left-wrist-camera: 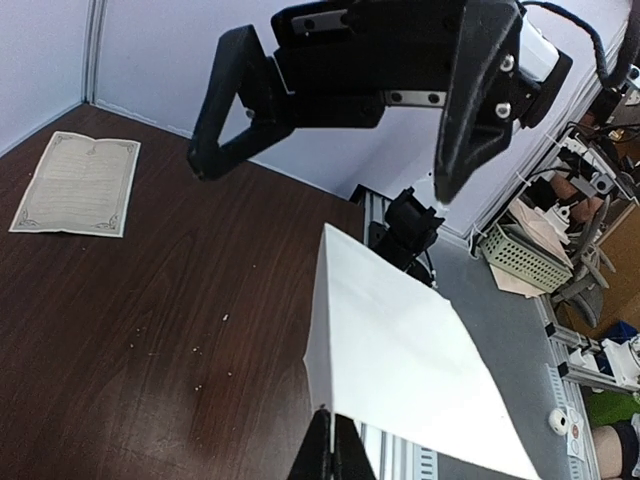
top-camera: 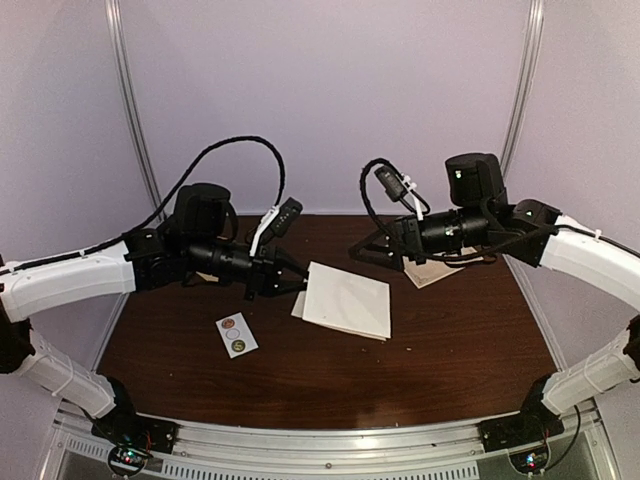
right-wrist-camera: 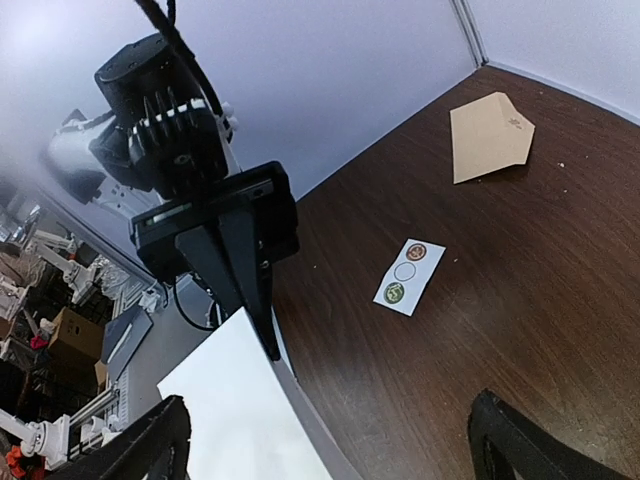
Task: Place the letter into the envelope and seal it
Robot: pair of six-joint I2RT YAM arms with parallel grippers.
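Right wrist view: your right gripper (right-wrist-camera: pixel 330 445) is gaping, the envelope (right-wrist-camera: pixel 490 135) lying well apart from it; your left gripper (right-wrist-camera: pixel 265 335) is pinching the white sheet (right-wrist-camera: pixel 240 410).

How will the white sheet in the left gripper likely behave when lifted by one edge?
Probably fairly stiff: pinched at one edge by the left gripper, the white sheet juts out flat without drooping. It looks thin, so likely light and easily creased.

high rear overview, close wrist views facing each other across table (top-camera: pixel 450 360)
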